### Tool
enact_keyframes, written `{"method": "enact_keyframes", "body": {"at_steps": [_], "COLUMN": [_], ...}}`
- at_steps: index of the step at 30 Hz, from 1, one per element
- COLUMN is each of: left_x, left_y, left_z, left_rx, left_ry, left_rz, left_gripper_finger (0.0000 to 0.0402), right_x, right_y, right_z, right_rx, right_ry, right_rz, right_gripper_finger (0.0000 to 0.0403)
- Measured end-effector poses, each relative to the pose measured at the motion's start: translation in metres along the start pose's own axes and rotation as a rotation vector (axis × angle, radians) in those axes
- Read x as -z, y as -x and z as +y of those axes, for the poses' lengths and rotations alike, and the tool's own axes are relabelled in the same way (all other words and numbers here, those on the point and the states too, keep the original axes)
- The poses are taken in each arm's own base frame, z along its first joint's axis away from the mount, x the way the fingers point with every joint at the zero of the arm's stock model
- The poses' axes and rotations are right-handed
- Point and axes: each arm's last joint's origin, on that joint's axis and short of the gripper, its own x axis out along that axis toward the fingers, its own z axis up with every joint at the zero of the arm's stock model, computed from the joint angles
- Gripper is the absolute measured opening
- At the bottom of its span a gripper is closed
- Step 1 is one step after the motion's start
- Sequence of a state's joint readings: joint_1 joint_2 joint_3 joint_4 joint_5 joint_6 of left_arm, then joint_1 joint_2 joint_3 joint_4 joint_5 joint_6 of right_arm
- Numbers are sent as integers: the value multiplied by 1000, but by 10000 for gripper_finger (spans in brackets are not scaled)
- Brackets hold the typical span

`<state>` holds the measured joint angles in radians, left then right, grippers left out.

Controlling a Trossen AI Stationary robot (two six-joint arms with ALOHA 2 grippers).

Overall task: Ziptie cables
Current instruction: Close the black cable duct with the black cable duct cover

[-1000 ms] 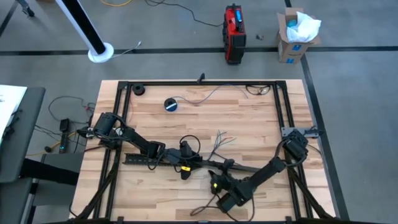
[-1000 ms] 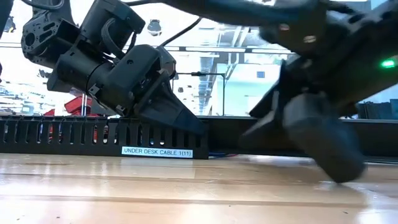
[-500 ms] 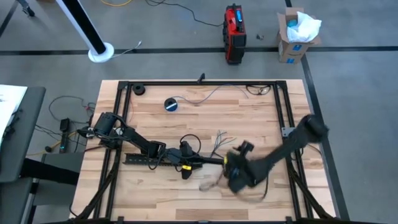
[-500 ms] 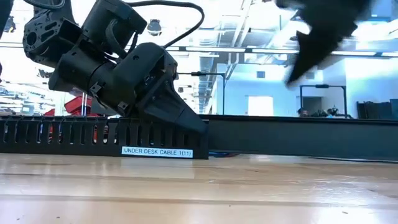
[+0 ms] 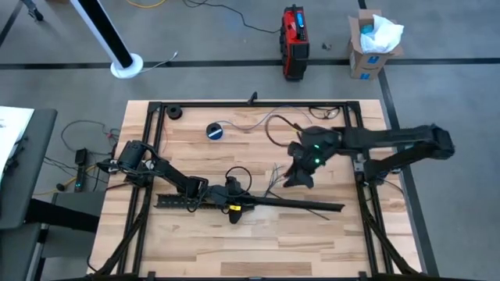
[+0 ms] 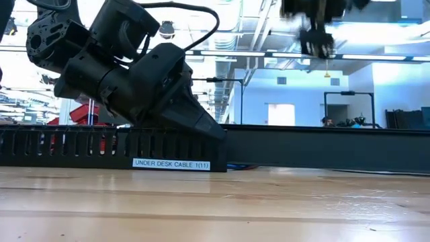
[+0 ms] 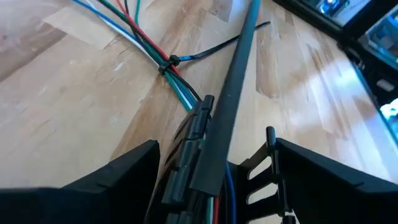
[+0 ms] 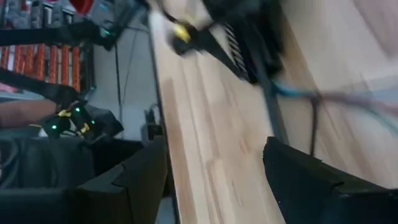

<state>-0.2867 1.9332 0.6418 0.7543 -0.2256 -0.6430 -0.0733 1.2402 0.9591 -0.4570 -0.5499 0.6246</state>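
Cables (image 7: 149, 46), one bundle; left end effector (image 7: 211, 180) grasping strip (image 7: 233, 93), right (image 5: 299, 176) released.

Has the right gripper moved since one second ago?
Yes. In the high view the right gripper went from the table's near edge, below the black slotted strip, to above it, beside the cables.

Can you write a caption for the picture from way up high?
Left gripper rests on the black slotted strip; right gripper hovers over the cables.
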Motion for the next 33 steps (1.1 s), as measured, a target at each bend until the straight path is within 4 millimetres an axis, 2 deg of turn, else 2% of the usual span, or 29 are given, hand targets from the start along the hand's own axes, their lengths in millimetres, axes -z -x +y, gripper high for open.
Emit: {"method": "enact_keyframes", "body": {"at_steps": [2,6,8,11,16,25,30,33], "left_x": [0,0,0,0,0,0,0,0], "left_y": [0,0,0,0,0,0,0,0], "left_z": [-1,-2,-2,-2,-2,-2,-3,-3], "left_rx": [7,24,26,24,23,28,36,37], "left_ry": [31,82,87,88,93,117,117,117], "left_rz": [3,8,8,8,3,3,6,6], "left_gripper_finger": [297,297,297,297,297,297,297,297], "right_x": [5,13,16,19,36,66,77,80], "right_y": [-6,-16,-16,-20,-37,-89,-105,-107], "right_z": [-16,-26,-31,-34,-35,-39,-42,-42], "right_rx": [13,29,100,246,367,481,518,559], "right_ry": [-42,57,115,184,280,415,436,445], "right_rz": [34,70,56,9,102,306,380,409], "right_gripper_finger": [249,249,249,249,249,249,248,234]}}
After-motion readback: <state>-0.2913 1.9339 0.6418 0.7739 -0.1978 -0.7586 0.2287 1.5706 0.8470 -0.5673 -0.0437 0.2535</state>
